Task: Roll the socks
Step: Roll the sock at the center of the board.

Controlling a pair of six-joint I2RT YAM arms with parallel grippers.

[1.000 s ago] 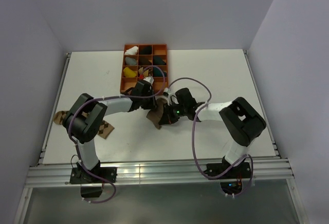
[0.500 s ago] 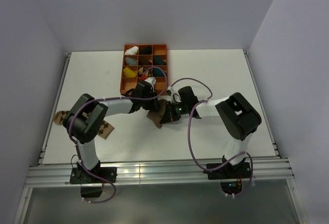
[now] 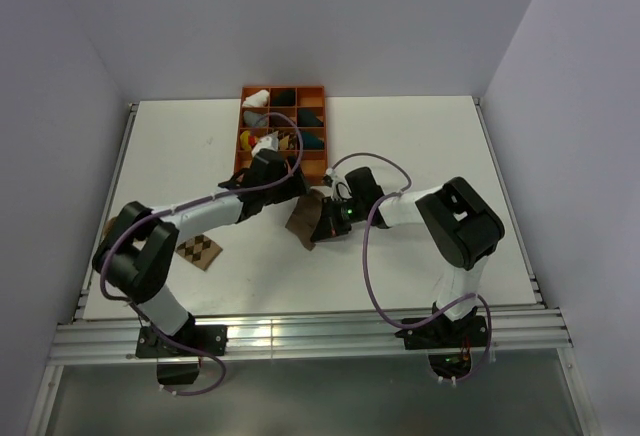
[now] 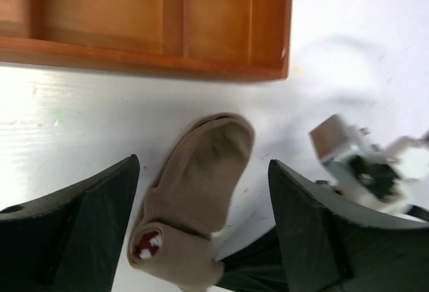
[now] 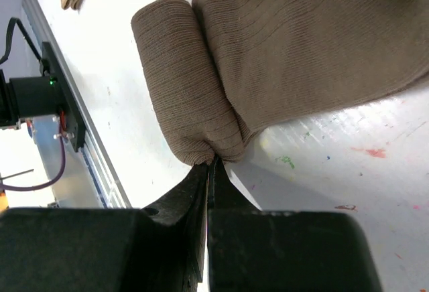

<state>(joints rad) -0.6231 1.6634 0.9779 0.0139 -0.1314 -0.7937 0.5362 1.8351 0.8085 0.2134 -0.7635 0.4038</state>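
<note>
The plain tan sock lies partly rolled just in front of the tray. In the left wrist view its roll shows the red-and-white cuff at one end. My left gripper hangs open above it, one finger on each side, touching nothing. It sits near the tray's front edge. My right gripper is shut, pinching a fold at the edge of the tan sock's roll. The argyle sock lies flat at the left, partly under the left arm.
An orange-brown compartment tray holding white, black, teal and yellow bundles stands at the back centre; its near wall is close behind the sock. The right wrist sits just right of the sock. The table's metal front rail is nearby.
My left gripper has opened and let go of the tan sock, drawing back toward the tray, and its elbow swung left. The right gripper stays shut on the sock.
</note>
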